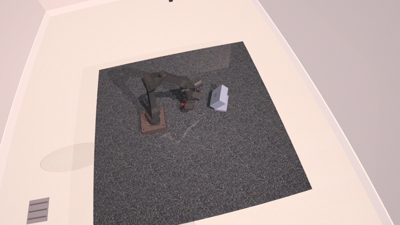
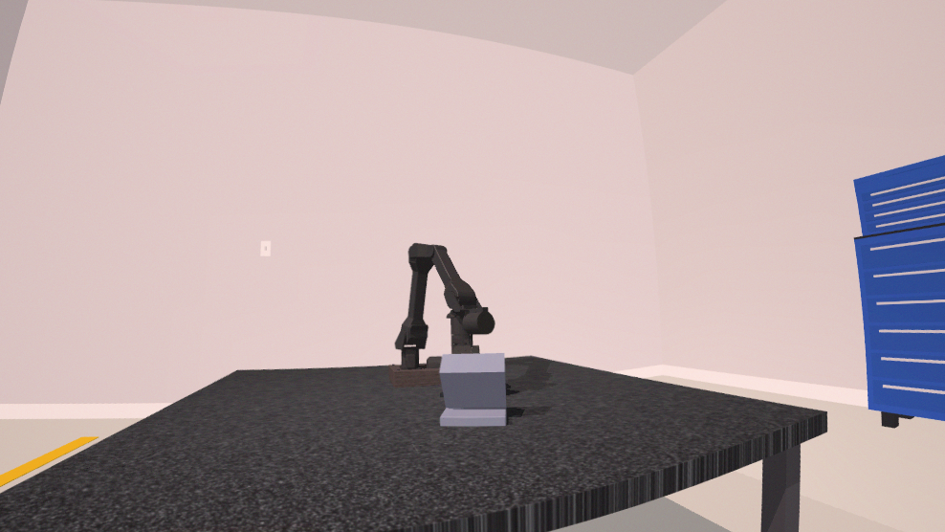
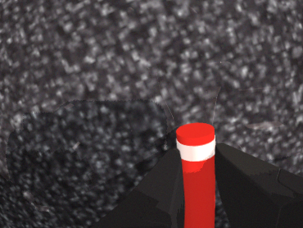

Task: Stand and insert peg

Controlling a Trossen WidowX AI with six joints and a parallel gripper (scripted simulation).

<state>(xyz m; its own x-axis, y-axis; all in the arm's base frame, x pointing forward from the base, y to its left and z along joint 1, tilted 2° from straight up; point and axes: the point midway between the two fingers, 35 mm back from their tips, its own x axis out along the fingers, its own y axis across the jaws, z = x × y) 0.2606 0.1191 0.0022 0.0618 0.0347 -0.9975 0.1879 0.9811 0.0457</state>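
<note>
The red peg shows its white band near the far end in the wrist view. My gripper is shut on the peg, with one dark finger on each side close to the band. In the top view only a short red piece of the peg shows beside the gripper. The peg's plain end is out of the wrist view, and the exterior view does not show the peg. The pale sloped panel stands to the right of the gripper in the top view, its hole on the face toward the arm.
The arm's brown base stands to the left of the gripper in the top view. The dark table carries the arm and the panel. A blue drawer cabinet stands beyond the table.
</note>
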